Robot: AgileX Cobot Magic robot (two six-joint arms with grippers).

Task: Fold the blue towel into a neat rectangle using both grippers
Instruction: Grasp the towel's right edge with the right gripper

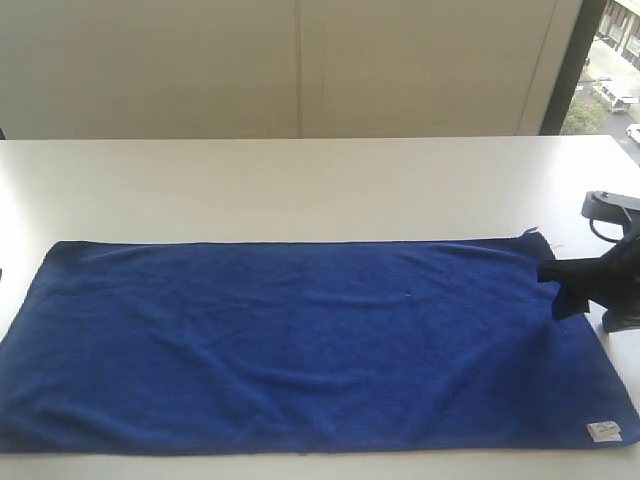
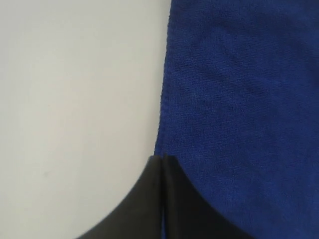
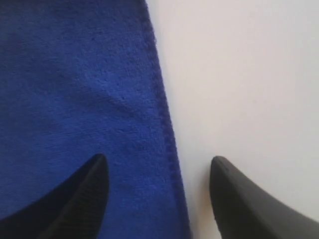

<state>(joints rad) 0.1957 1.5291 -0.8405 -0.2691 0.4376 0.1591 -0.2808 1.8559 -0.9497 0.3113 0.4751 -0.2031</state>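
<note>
The blue towel (image 1: 300, 340) lies spread out flat on the white table (image 1: 300, 190), with its small white tag (image 1: 603, 431) at the near right corner. My right gripper (image 1: 568, 290) hovers low over the towel's right edge and is open. In the right wrist view it (image 3: 157, 172) straddles the hem of the towel (image 3: 75, 89), one finger over cloth and the other over bare table. My left gripper (image 2: 163, 158) is out of the exterior view. Its jaws are pressed together at the left edge of the towel (image 2: 239, 99), with nothing between them.
A pale wall panel (image 1: 300, 60) stands behind the table. A window strip (image 1: 605, 60) shows at the far right. Bare table top runs along the far side of the towel and past both of its short edges.
</note>
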